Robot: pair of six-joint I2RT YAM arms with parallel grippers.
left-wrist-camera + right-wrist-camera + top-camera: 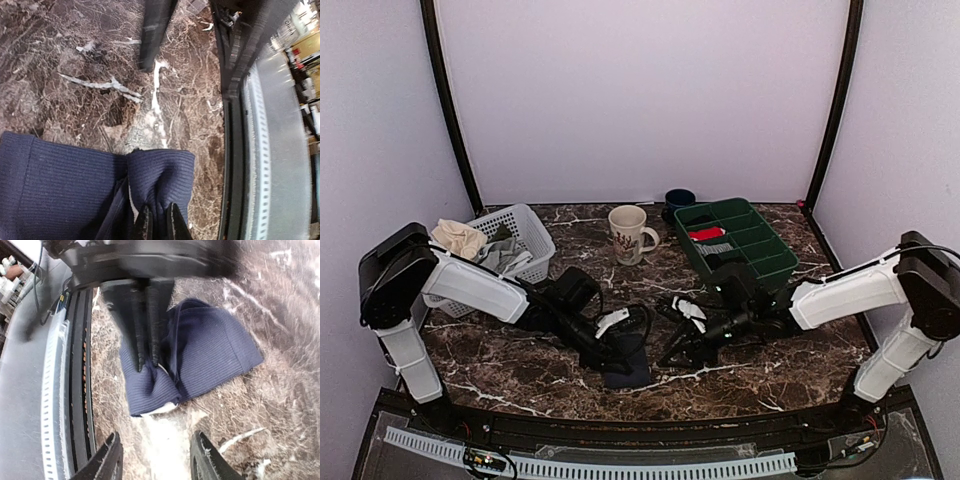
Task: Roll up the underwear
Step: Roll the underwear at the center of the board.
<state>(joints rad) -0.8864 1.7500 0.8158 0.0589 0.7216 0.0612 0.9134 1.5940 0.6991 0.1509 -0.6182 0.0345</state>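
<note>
The underwear (626, 364) is a dark navy ribbed cloth lying folded on the marble table near the front edge, with a sliver of cream-white waistband showing at one corner (162, 409). My left gripper (616, 358) is shut on a pinched fold of the underwear (159, 176), its black fingertips (144, 222) pressed close with the cloth between them. The same left fingers (141, 325) show in the right wrist view, nipping the cloth. My right gripper (672, 354) is open and empty, just right of the underwear, its fingers (109, 460) spread wide above bare table a little short of the cloth's edge.
A white basket (520, 232) with cloth stands at the back left. A cream mug (628, 234), a dark blue cup (679, 200) and a green compartment tray (760, 262) with rolled bundles stand at the back. The table's black front rim (235, 125) runs close beside the underwear.
</note>
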